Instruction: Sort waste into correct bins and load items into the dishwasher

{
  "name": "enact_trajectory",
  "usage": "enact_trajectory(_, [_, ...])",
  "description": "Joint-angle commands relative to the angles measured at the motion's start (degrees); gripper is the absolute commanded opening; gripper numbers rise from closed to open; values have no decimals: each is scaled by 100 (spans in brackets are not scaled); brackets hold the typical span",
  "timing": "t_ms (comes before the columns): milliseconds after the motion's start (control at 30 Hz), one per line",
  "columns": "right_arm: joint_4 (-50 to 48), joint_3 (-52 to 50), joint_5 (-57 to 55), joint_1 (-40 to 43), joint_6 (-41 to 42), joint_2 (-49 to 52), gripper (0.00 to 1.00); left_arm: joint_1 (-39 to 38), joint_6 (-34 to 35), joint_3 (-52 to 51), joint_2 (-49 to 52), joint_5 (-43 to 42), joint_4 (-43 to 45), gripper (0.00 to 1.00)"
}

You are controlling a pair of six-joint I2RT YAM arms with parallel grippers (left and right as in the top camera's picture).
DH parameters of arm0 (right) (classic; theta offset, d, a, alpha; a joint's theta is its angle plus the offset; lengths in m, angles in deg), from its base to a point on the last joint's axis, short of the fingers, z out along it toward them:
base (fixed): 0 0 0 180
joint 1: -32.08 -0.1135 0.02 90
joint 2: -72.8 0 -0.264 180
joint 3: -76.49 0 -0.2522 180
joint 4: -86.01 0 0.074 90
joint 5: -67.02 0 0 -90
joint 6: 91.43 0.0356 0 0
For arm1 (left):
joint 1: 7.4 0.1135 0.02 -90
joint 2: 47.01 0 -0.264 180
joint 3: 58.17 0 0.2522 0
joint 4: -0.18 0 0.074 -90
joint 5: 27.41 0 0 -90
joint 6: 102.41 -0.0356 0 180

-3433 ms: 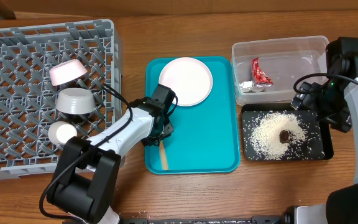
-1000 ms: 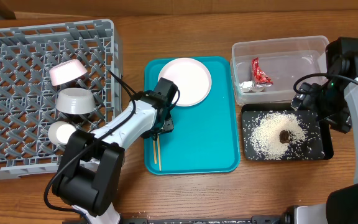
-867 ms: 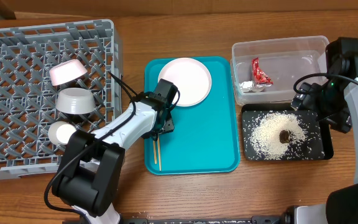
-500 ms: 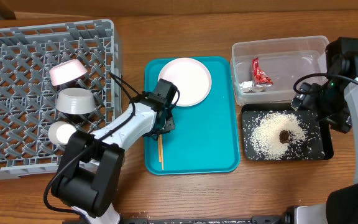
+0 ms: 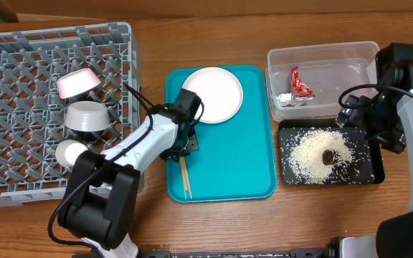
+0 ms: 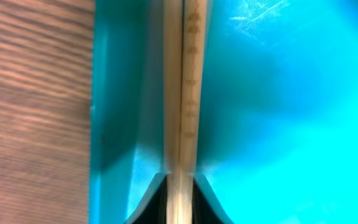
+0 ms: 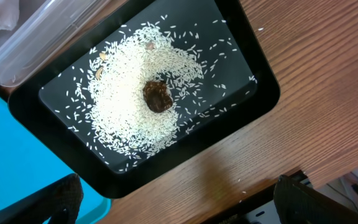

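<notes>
My left gripper (image 5: 184, 145) is shut on the pair of wooden chopsticks (image 5: 186, 179), over the left side of the teal tray. In the left wrist view the chopsticks (image 6: 182, 93) run straight out from between the closed jaws. The large white plate (image 5: 212, 94) lies at the teal tray's far end. The grey dish rack (image 5: 27, 64) holds the pinkish-underside plate (image 5: 77, 82), the grey bowl (image 5: 86, 116) and the white cup (image 5: 72, 153). The foil wrapper (image 5: 300, 82) lies in the clear tub (image 5: 350, 54). Rice (image 7: 135, 106) and the brown lump (image 7: 158, 96) lie in the black tray (image 7: 241, 56). My right gripper (image 5: 373, 123) is open and empty beside the black tray.
The teal tray (image 5: 249, 172) sits between the rack and the bins; its raised left rim (image 6: 95, 124) shows close beside the chopsticks. A few stray rice grains lie on the wooden table (image 7: 328, 124) near its front edge.
The chopsticks in my left gripper have swung slightly, their free end moving from lower left back toward the right. The right arm has not moved.
</notes>
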State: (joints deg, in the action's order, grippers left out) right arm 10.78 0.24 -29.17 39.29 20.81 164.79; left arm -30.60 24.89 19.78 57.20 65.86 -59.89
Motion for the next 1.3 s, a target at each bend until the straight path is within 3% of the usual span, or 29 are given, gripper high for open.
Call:
enact_trajectory(0, [-17, 76, -15, 26, 7, -122, 100, 79, -374, 566, -313, -9, -278, 4])
enact_trajectory(533, [-15, 76, -15, 28, 7, -122, 100, 76, -601, 970, -638, -2, -673, 5])
enact_trajectory(567, [-13, 76, -15, 26, 7, -122, 100, 68, -597, 970, -638, -13, -732, 6])
enact_trajectory(600, [-13, 76, -15, 28, 7, -122, 100, 66, -518, 960, -627, -9, -870, 17])
enact_trajectory(667, [-17, 76, -15, 28, 7, -122, 100, 68, -490, 901, -601, -22, -920, 23])
enact_trajectory(1033, [-20, 76, -15, 28, 7, -122, 100, 57, -348, -76, -245, -293, -39, 35])
enact_trajectory(1267, [-17, 76, -15, 26, 7, -122, 100, 57, -348, -302, 131, -330, 223, 35])
